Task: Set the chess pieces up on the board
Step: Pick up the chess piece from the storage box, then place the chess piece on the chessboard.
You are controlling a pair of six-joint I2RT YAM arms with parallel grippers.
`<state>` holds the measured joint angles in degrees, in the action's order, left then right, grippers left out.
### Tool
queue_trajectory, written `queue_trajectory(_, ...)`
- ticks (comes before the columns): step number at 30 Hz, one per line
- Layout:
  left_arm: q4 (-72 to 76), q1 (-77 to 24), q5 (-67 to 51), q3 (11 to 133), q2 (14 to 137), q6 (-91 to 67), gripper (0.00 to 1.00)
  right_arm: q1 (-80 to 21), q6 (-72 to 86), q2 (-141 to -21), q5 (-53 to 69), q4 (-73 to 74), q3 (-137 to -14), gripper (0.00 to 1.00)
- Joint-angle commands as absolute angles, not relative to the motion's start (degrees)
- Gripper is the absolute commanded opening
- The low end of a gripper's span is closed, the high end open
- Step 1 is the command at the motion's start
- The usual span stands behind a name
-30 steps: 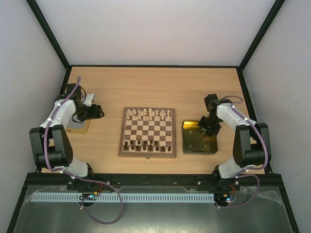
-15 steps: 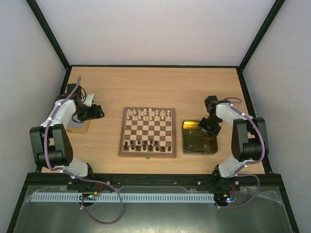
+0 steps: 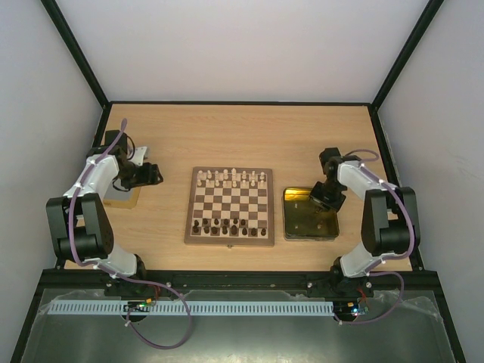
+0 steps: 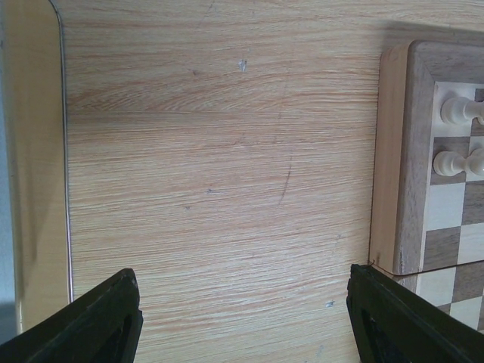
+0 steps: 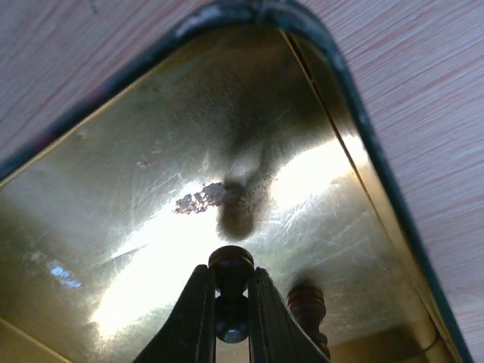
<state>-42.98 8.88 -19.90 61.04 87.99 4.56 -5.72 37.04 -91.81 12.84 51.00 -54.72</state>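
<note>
Nearly done, I judge: the square chequered wooden board [image 3: 230, 204] holds pale cream chessmen [image 3: 231, 178] at 12 o'clock and dark brown ones [image 3: 225, 224] at 6 (gaps unclear), while at its 3 o'clock the right gripper [image 5: 229, 283] pinches a small dark turned piece [image 5: 231, 261] over the shiny gold tray [image 5: 136, 151], the left gripper [image 4: 242, 306] gaping empty at 9.

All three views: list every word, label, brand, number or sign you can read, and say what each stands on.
None can be read in any view.
Board: no letters or numbers on its border.
Tray: bare gold metal, no stamp shown.
Dark piece in the right gripper: no marking.
Arms: no legible marks; too small in the top view to tell.
</note>
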Motion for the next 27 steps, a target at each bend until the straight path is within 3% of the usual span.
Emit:
queue_trajectory(1, -43.9, 8.4, -19.8, 62.4, 88.8, 5.0, 0.74, -7.3, 36.8, -87.6, 11.1, 53.8, -54.5, 0.02)
queue_trajectory(12, -43.7, 8.1, -19.5, 62.1, 88.0, 5.0, 0.74, -25.9, 42.7, -86.9, 12.9, 57.5, -61.1, 0.02)
queue_trajectory(27, -43.2, 8.1, -18.6, 61.5, 86.1, 4.7, 0.74, -45.7, 45.5, -100.3, 14.1, 56.2, -73.2, 0.02)
